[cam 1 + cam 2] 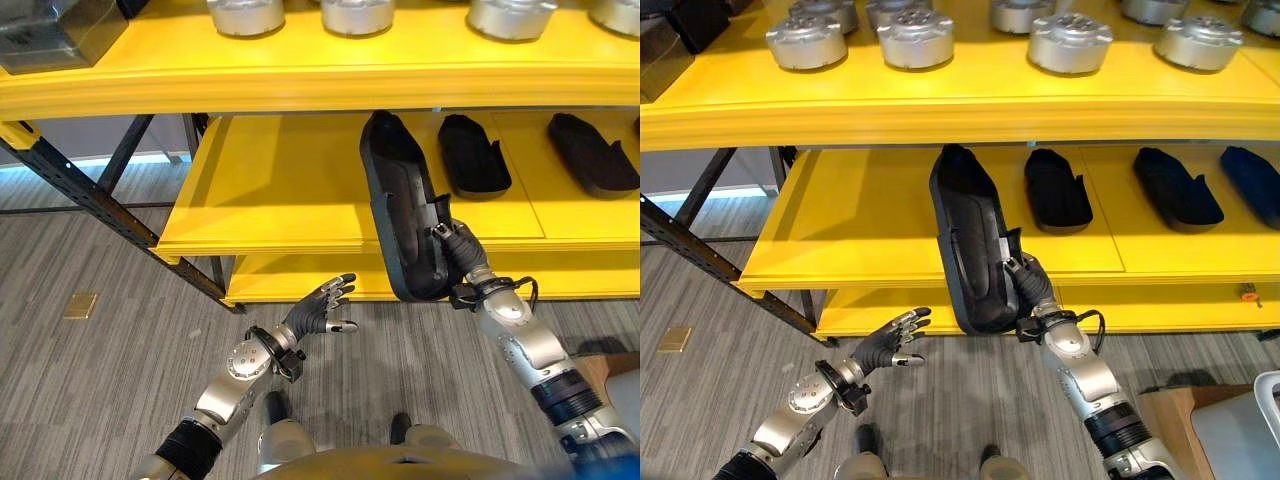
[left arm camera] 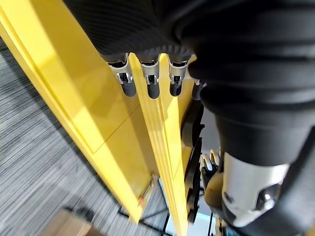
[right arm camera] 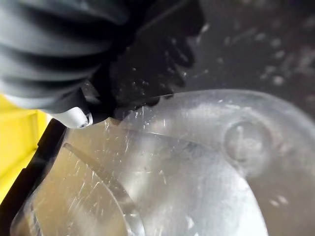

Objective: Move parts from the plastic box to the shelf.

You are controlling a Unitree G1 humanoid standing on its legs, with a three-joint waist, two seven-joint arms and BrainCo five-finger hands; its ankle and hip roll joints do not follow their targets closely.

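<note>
A long black moulded part (image 1: 395,190) stands tilted on its edge, its far end over the lower yellow shelf (image 1: 270,190) and its near end hanging past the shelf's front lip. My right hand (image 1: 458,248) is shut on the part's near end, fingers curled round its rim; the part's glossy inside (image 3: 187,162) shows close up in the right wrist view. My left hand (image 1: 320,308) hovers open below the shelf's front edge, left of the part and apart from it, its fingers (image 2: 150,81) straight. A corner of the grey plastic box (image 1: 1268,400) shows at the lower right.
Other black parts (image 1: 472,155) (image 1: 592,152) lie flat on the lower shelf to the right. Silver round parts (image 1: 1070,42) line the upper shelf. A dark box (image 1: 55,30) sits on the upper shelf's left. A black rack brace (image 1: 90,200) slants at the left.
</note>
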